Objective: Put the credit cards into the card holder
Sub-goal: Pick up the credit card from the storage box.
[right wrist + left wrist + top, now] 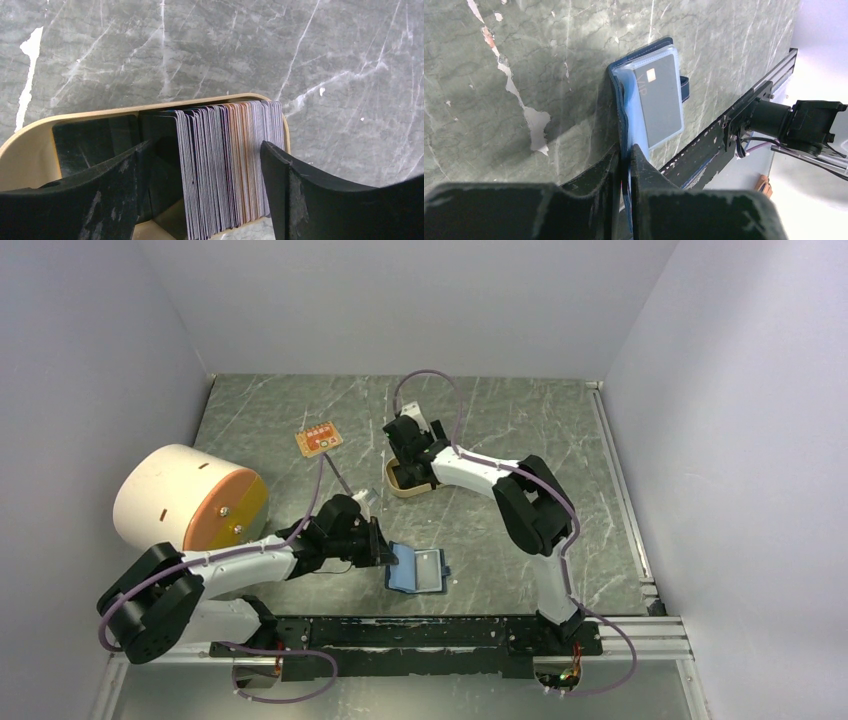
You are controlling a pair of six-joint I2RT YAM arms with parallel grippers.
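tan tray (403, 490) mid-table | orange board (318, 441) left of it | cylinder (180, 495) far left

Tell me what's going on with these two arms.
The left gripper is shut on the edge of the open navy folding card holder, which has one grey card in its clear pocket. The right gripper stands open over the stack of grey and white plastic credit cards standing on edge in the tan oval tray; none is gripped yet.
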